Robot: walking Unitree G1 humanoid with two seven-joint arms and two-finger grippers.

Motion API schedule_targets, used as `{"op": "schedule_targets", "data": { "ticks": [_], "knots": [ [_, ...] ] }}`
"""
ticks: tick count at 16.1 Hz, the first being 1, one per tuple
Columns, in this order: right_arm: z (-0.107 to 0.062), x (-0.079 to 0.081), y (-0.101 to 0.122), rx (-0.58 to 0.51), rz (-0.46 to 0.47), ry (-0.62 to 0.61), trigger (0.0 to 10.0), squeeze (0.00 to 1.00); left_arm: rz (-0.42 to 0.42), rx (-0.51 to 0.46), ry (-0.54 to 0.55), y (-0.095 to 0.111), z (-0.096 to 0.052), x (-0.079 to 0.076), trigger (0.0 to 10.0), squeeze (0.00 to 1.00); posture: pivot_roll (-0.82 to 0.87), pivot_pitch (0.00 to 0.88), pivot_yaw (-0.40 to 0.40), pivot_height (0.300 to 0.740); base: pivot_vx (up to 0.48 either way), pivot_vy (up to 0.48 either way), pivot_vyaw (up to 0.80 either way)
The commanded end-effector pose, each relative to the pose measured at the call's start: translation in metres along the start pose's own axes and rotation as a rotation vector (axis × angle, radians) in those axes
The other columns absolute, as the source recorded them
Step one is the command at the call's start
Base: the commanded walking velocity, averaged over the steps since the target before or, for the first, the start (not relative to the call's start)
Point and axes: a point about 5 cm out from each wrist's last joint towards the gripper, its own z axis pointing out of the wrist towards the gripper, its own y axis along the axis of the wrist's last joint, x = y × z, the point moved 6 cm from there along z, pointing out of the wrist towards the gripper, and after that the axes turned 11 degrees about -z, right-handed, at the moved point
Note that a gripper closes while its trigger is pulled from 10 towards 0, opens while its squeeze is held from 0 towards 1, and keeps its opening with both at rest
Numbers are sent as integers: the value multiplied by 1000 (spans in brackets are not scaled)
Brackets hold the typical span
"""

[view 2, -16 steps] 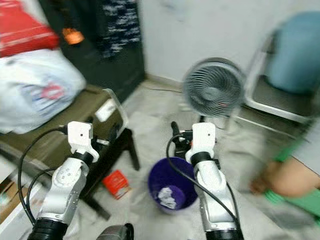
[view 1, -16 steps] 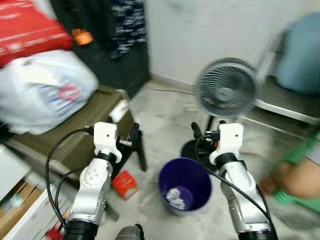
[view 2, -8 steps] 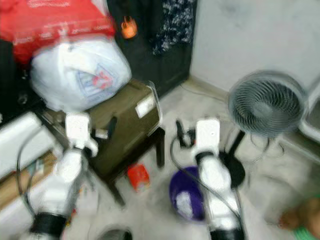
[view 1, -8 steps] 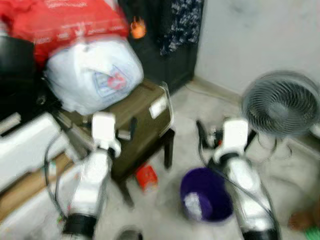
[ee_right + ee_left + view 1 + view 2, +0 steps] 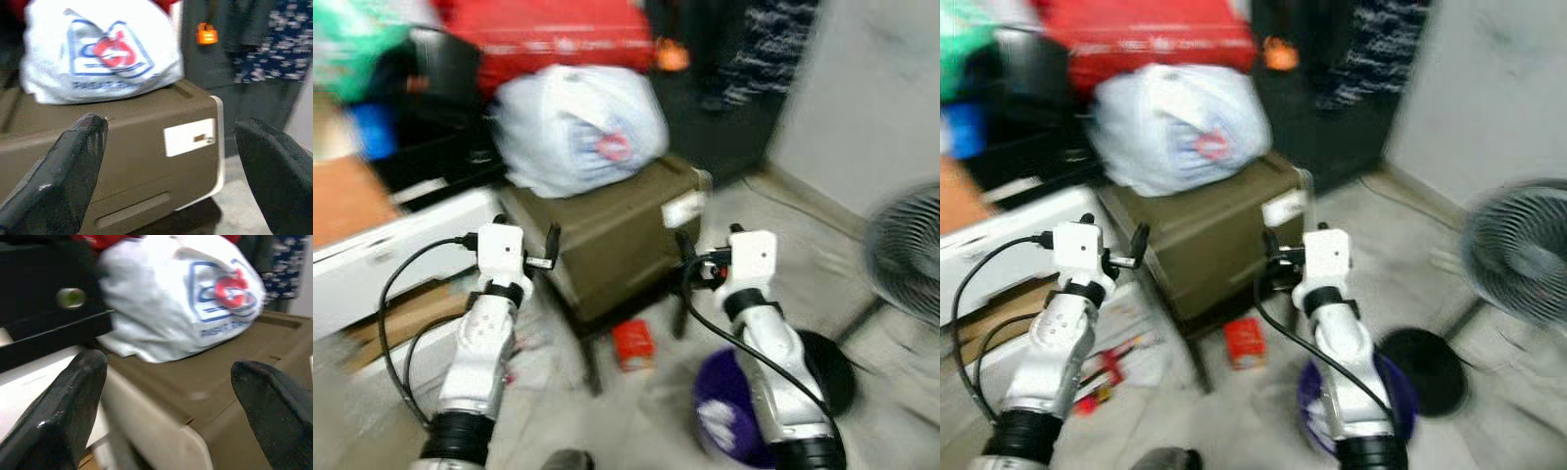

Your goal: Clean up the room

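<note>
While my head camera has swung toward my left since a second ago, the whole scene has slid rightward and blurred: the fan (image 5: 909, 257), which stood ahead of me then, now sits at the right edge, and the person's hand seen earlier is out of frame. My left gripper (image 5: 166, 406) hangs in the air with its fingers spread wide and nothing between them, pointing at the brown storage box (image 5: 612, 230) and the white plastic bag (image 5: 579, 125) resting on its lid. My right gripper (image 5: 171, 171) is likewise wide open and empty, held level before the front of that same box, facing its white label (image 5: 190, 136). A red bag (image 5: 548, 34) lies behind the white one. On the floor, a small red carton (image 5: 633, 344) lies just beside the box's dark stand, and the purple bin (image 5: 729, 416) with crumpled white paper inside stands near it, partly hidden by my right arm.
</note>
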Motion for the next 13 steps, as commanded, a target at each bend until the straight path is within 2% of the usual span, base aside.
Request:
{"op": "schedule_targets", "data": {
  "ticks": [1,13],
  "knots": [
    [0,-3,-3,11,-1,-7,10000,0,4,-5,-2,1,1,-3,10000,0,-16,0,28,740,0,0,788],
    [0,-4,-6,23,0,-14,10000,0,5,-1,13,-2,3,-2,10000,0,-16,0,29,740,0,0,787]
  ]
}}
